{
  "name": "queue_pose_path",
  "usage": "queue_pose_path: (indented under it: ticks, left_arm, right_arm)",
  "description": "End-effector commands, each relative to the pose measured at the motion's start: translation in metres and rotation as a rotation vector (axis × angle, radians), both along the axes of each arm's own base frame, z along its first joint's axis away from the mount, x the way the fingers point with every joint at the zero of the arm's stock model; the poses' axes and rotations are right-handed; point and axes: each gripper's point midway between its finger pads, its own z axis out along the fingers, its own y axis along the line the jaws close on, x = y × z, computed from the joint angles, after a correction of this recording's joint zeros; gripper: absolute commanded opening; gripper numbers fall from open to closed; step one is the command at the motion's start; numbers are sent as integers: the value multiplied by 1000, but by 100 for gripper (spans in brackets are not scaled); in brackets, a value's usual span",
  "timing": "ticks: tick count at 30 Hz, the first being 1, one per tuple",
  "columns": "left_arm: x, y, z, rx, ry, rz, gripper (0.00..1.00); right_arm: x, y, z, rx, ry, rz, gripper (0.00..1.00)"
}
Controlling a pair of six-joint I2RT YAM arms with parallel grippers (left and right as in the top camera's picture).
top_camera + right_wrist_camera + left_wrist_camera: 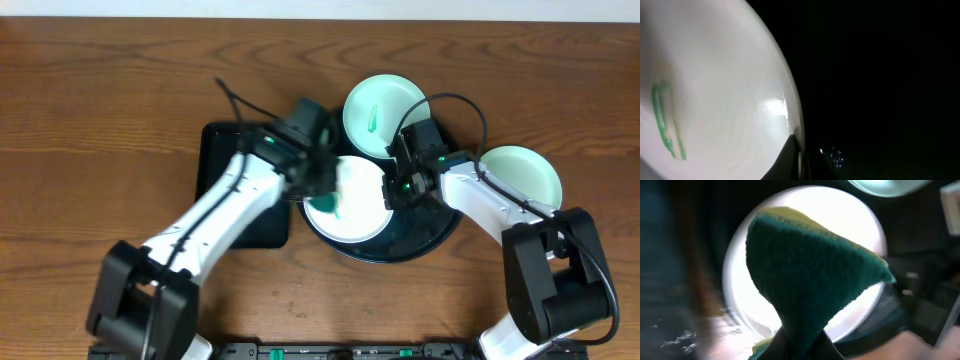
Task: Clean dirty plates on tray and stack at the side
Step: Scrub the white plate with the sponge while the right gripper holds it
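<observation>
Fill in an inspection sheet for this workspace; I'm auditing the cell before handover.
Surface: wooden table, no spills seen.
Job's things: white plate, smeared green, lies on the round black tray. One mint plate, smeared green, sits at the tray's far edge. The second mint plate is on the table right of the tray and looks clean.
Clutter: rectangular black tray under the left arm.
Grippers: left gripper shut on a green sponge over the white plate. Right gripper shut on the white plate's rim.
Cables: black cable loops off the left arm. Another cable loops off the right.
Surroundings: nothing seen.
</observation>
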Motion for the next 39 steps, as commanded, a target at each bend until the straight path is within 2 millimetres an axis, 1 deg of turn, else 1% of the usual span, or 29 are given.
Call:
queue_pose_path:
  ticks: [1,2,3,5,8,11,12,14,15,16,17,19,21,23,25,26,27,31,34,36,39]
  left_arm:
    - [-7,-27,-18,-49,79,25,7]
    - [-8,-37,-22,-72,90,5,7]
    - [-9,-42,-26,-84,99,-1,7]
    - [-8,-46,-39,-88,132,22,7]
    - [-6,-41,-61,-52,163,28,7]
    - [-5,-30,-86,-5,192,1,7]
    - [-4,-24,-93,24,195,-4,7]
    - [-2,0,-109,136,193,11,7]
    - [-1,19,-115,224,182,27,7]
    - [1,33,-118,291,169,33,7]
    - [4,52,-118,378,149,38,7]
    - [10,78,-116,502,116,39,7]
    - [15,98,-112,592,93,49,7]
    - [15,99,-112,590,93,42,7]
    - [13,90,-114,541,111,36,7]
    - [11,81,-116,487,129,30,7]
    - [8,67,-117,412,152,19,7]
    - [-9,-13,-119,11,260,-80,7]
    - [-30,-67,-115,-242,347,-190,7]
    - [-43,-85,-115,-323,393,-240,8]
    - [-56,-94,-117,-334,417,-275,7]
  right_arm:
    - [-14,2,-15,-11,67,6,1]
    - [-14,2,-15,-11,67,6,1]
    - [-15,2,-15,-12,69,6,1]
    - [-16,1,-15,-13,72,6,1]
    - [-16,1,-15,-14,76,6,1]
    - [-17,2,-15,-14,76,8,1]
    - [-17,2,-15,-14,76,8,1]
    - [-17,2,-15,-15,78,8,1]
    - [-18,2,-15,-15,79,8,1]
    - [-18,1,-16,-16,82,9,1]
    - [-18,1,-16,-17,82,9,1]
    - [-19,1,-16,-17,83,8,1]
    - [-18,1,-16,-16,82,9,1]
    - [-18,1,-16,-16,82,9,1]
    - [-18,1,-16,-17,83,9,1]
    - [-19,1,-16,-17,84,9,1]
    - [-19,1,-16,-18,85,9,1]
    - [-20,1,-16,-19,87,9,1]
    - [-20,1,-16,-19,89,9,1]
    - [-21,1,-16,-20,91,9,1]
    - [-21,0,-16,-20,92,9,1]
